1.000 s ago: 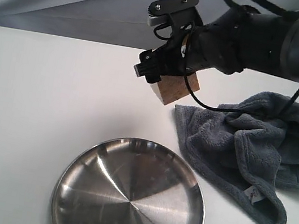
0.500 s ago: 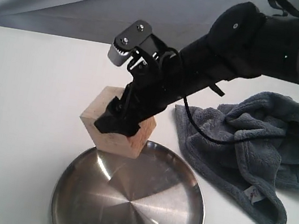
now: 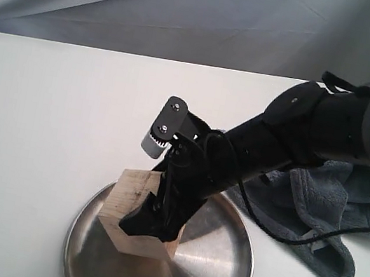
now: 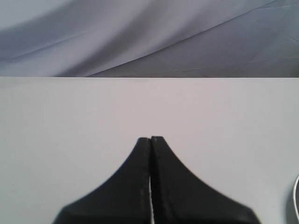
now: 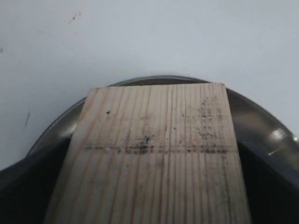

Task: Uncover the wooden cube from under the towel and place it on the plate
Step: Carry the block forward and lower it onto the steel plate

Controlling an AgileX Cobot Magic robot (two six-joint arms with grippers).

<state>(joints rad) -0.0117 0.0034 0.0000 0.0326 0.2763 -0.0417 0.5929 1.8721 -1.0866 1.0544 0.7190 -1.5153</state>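
Note:
The pale wooden cube (image 3: 129, 209) is low over the left half of the shiny steel plate (image 3: 222, 258); whether it touches the plate I cannot tell. My right gripper (image 3: 151, 220) reaches in from the right and is shut on the cube. In the right wrist view the cube (image 5: 154, 149) fills the middle with its dark line across the grain, and the plate rim (image 5: 261, 114) curves behind it. The dark grey towel (image 3: 316, 203) lies crumpled to the right of the plate, partly behind the arm. My left gripper (image 4: 150, 140) is shut and empty over bare table.
The white table (image 3: 45, 122) spreads to the left and behind the plate. A grey cloth backdrop (image 3: 123, 0) hangs at the far edge. A sliver of the plate's rim (image 4: 296, 205) shows in the left wrist view.
My right gripper has carried the cube from high beside the towel down and toward the front, from beyond the plate's far rim to low over the plate's left half.

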